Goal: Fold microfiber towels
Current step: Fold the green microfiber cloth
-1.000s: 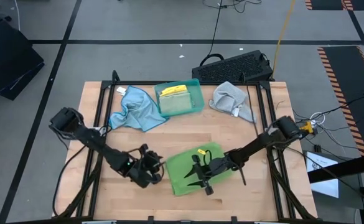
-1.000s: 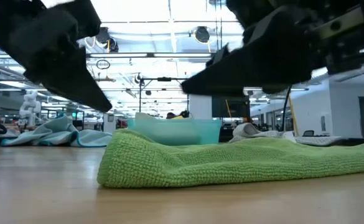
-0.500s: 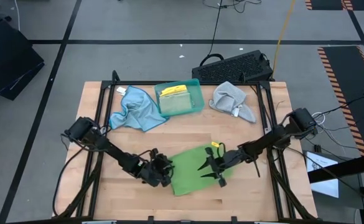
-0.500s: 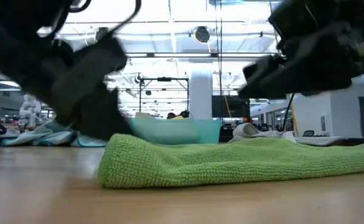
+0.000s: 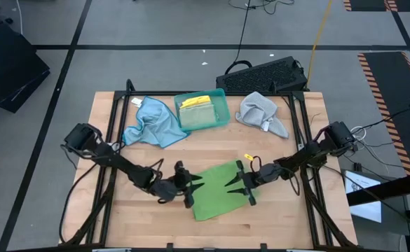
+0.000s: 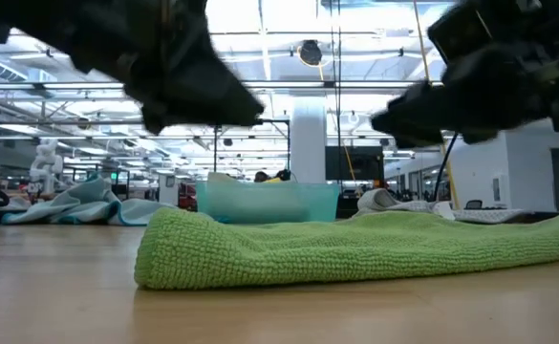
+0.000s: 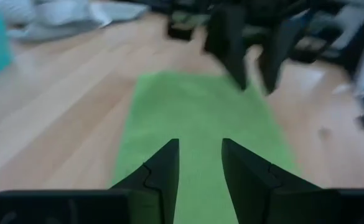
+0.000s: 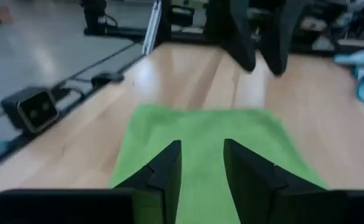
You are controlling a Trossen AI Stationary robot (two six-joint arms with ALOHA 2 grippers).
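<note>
I see left end effector [image 5: 188, 189] slightly open, holding nothing, over left edge of green towel [image 5: 217, 192] | right end effector [image 5: 241, 187] slightly open, empty, over its right part | towel flat on tabletop [image 5: 275, 150] between both

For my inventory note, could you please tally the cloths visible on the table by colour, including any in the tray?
Green: 1, flat at the table's front
Light blue: 1, crumpled
Grey: 1, crumpled
Yellow: 1, in the teal tray
Total: 4; others folded beneath the yellow one cannot be told apart.
</note>
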